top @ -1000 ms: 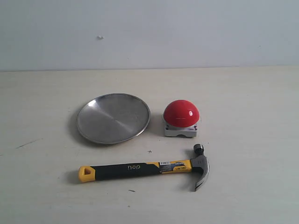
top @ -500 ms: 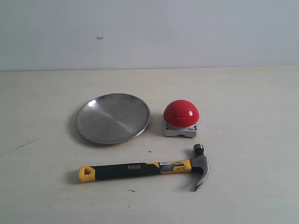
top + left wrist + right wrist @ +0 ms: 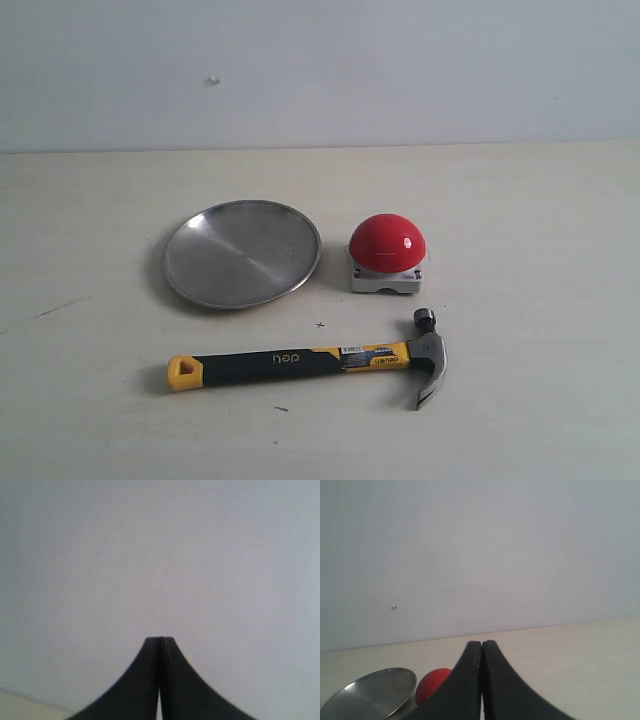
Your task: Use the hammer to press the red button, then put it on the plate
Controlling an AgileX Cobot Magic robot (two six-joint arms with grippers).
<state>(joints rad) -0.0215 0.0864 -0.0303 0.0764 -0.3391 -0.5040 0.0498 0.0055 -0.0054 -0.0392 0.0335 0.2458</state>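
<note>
The hammer (image 3: 300, 362) lies flat near the table's front, yellow handle end to the left and dark head (image 3: 430, 355) to the right. Behind it the red button (image 3: 387, 243) sits on its grey base, and the silver plate (image 3: 242, 252) rests to the button's left. Neither arm shows in the exterior view. My left gripper (image 3: 160, 640) is shut, empty, facing the blank wall. My right gripper (image 3: 482, 643) is shut and empty too; beyond its black fingers (image 3: 502, 690) I see part of the red button (image 3: 431, 684) and the plate (image 3: 372, 694).
A pale wooden table (image 3: 540, 250) runs back to a plain grey wall (image 3: 320, 70). A few small dark marks (image 3: 60, 307) dot the tabletop.
</note>
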